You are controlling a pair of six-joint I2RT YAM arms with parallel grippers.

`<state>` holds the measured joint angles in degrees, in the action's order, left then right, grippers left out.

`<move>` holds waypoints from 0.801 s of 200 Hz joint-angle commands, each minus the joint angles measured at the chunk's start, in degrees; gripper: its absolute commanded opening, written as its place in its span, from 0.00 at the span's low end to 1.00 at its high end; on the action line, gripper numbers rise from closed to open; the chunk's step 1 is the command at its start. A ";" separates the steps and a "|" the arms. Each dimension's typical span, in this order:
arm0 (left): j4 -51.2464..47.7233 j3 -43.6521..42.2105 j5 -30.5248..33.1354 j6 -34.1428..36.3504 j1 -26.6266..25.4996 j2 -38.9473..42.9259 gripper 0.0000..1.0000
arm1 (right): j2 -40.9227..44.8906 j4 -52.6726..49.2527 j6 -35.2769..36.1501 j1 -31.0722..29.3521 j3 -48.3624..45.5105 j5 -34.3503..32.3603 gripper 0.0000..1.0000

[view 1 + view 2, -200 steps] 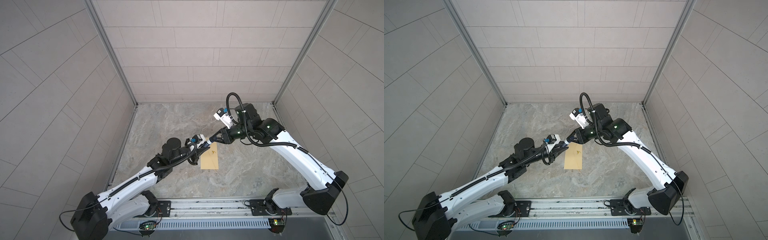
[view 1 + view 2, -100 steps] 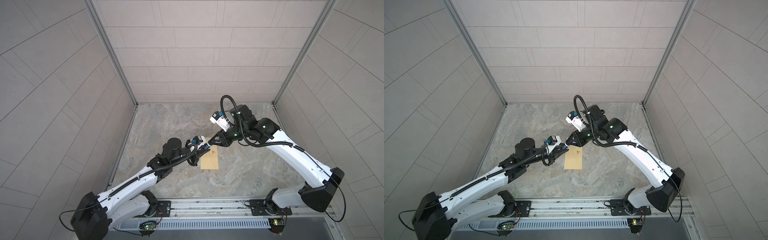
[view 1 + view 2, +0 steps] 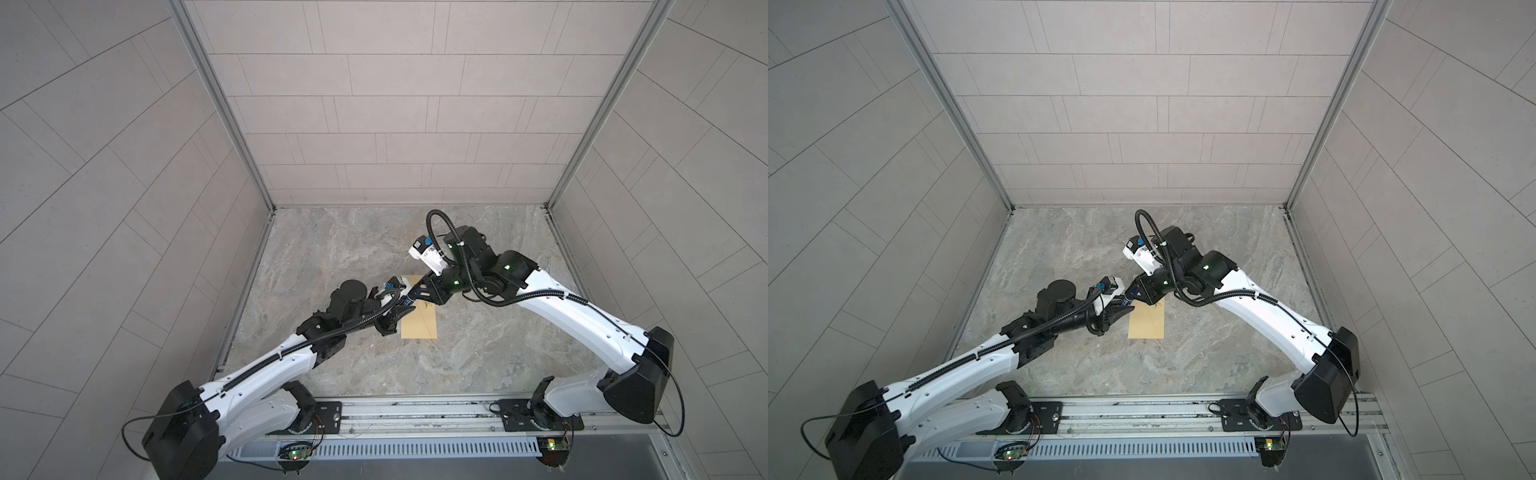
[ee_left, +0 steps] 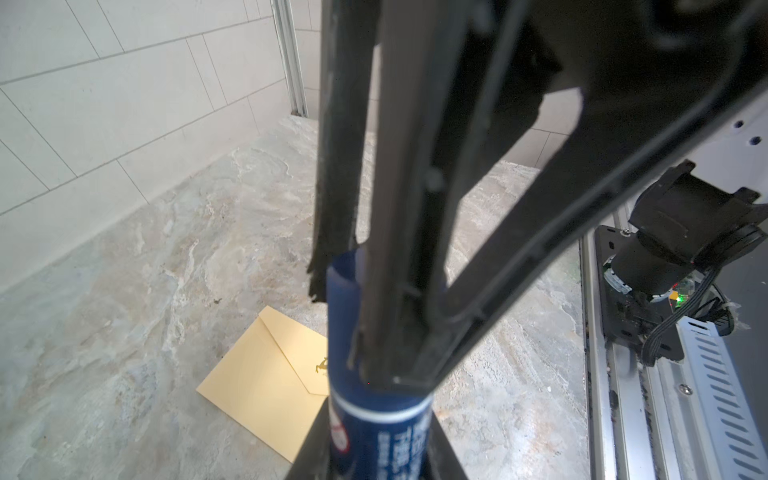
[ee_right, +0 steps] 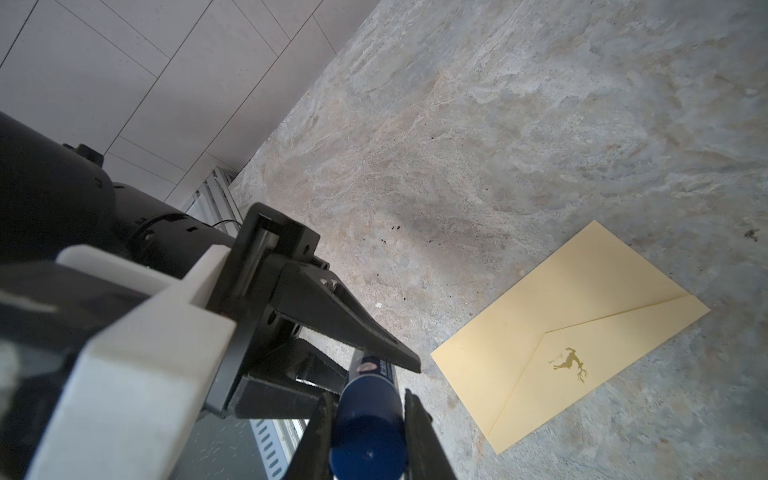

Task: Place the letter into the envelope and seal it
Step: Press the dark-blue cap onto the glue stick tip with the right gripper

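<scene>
While the envelope lay flat, flap down, the left gripper at its 11 o'clock clamped the glue stick's body; the right gripper pinched the cap. A skewed pull could have dropped it; no letter showed.

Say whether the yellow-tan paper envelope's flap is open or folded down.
Folded down: on the yellow-tan paper envelope, the triangular flap lies flat.

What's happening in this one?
Both arms hold one blue tube, seemingly a glue stick, above the table. The left gripper grips its labelled body and the right gripper clamps the cap end. The yellow envelope lies flat on the table nearby, flap folded down. No letter is in view.
</scene>
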<state>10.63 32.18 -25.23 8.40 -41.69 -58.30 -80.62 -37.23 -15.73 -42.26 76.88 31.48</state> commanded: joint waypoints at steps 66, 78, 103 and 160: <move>21.06 2.79 3.91 -6.66 -0.41 1.06 0.00 | -1.43 0.68 -3.40 -5.55 -5.69 5.09 0.22; 19.37 2.79 5.16 -7.21 -0.41 0.96 0.00 | -0.26 0.72 -2.29 -5.42 -3.83 3.66 0.24; 14.02 2.52 7.60 -7.97 -0.36 1.42 0.00 | 2.55 0.63 -1.68 -4.23 0.37 -1.32 0.36; -2.01 2.35 18.54 -16.00 -0.41 3.43 0.00 | 12.40 5.25 0.41 -1.52 4.64 -14.31 0.63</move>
<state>15.68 32.49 -13.82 -2.04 -42.17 -56.14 -74.04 -34.20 -16.78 -44.45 80.58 22.81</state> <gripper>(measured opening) 0.258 0.606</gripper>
